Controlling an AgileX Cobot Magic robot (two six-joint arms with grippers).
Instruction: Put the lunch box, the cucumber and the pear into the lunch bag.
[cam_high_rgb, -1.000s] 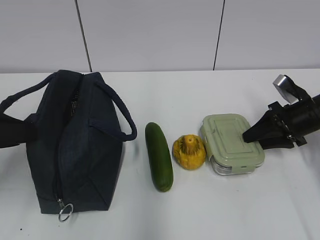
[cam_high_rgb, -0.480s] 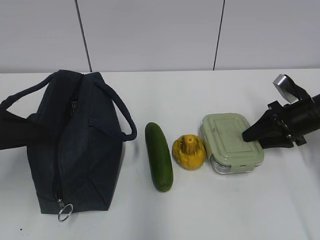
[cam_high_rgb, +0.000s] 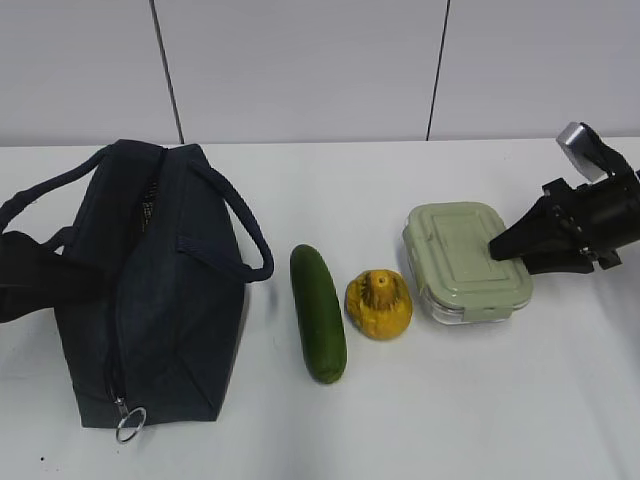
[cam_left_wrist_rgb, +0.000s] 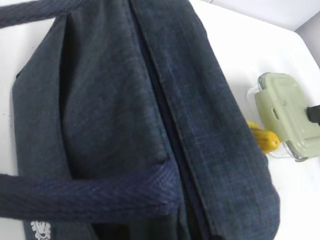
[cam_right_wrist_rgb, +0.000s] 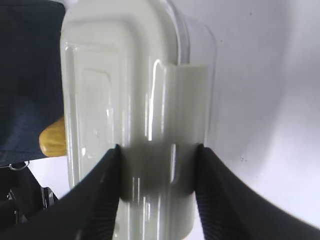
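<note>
One lunch box (cam_high_rgb: 466, 262), one pear (cam_high_rgb: 378, 305), one cucumber (cam_high_rgb: 318, 312), one lunch bag (cam_high_rgb: 140, 285) — four task items, all outside the bag. The lunch box, sage-green lid on a clear base, is held right of centre, a little above the table (cam_high_rgb: 420, 420). In the right wrist view the right end effector (cam_right_wrist_rgb: 157, 165) has its two dark fingers set either side of the lid's side clip (cam_right_wrist_rgb: 182, 125), closed against the box edge; in the exterior view its tips overlap the box's 3 o'clock side. The box is clear of the table.

The pear stands at the box's 8 o'clock, just beside it, stem end up. The cucumber lies at the pear's 9 o'clock, near it but apart, long axis running 12 to 6. The navy lunch bag lies well to the cucumber's 9 o'clock, two handles looped outward, zipper line along its top, metal ring pull (cam_high_rgb: 131, 424) at the bag's 6 o'clock end.

Left end effector: not visible in its own wrist view, which looks down on the bag fabric and a handle strap (cam_left_wrist_rgb: 90, 197); a dark shape at the exterior view's left edge overlaps the bag — state cannot be told.

Table white, bare apart from these. Behind it, a pale panelled wall (cam_high_rgb: 300, 70) with two dark vertical seams.
</note>
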